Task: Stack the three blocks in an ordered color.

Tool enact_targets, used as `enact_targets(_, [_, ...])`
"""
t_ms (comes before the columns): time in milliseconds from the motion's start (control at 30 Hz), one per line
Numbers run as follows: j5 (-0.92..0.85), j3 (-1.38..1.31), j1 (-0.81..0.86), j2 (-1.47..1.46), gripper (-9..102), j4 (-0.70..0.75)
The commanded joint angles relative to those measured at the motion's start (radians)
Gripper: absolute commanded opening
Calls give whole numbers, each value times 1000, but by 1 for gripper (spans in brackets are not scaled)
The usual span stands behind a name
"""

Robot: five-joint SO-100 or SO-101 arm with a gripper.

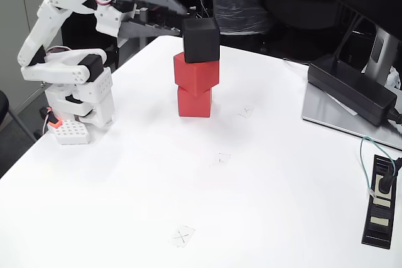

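In the fixed view we find the three blocks already in one column near the far edge of the white counter point(207, 218): the lower red block point(194, 102) on the surface, the upper red block point(196, 71) on it and turned slightly askew, and the black block point(201, 40) on top, also a little off square. The gripper point(178, 22) sits just left of the black block, its fingers nearly closed, with the tips beside or touching that block's left face; we cannot tell which. We judge the stacking done and the release in hand; the next move calls for a clean withdrawal away from the column, since a brush could topple the skewed tiers. The counter bears faint taped crosses, a white perforated block point(69, 132) by the arm's base at the left edge, a black power brick point(355, 89) on a grey tray at the right edge, and a power strip point(381, 202) near the right corner. Behind are dark wrapped equipment and cabling.
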Motion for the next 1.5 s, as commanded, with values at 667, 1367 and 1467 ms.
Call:
enact_targets(667, [44,511,71,0,-2,-284])
enact_targets(1367, [402,512,66,0,-1,-296])
enact_targets(1467, [402,512,66,0,-1,-275])
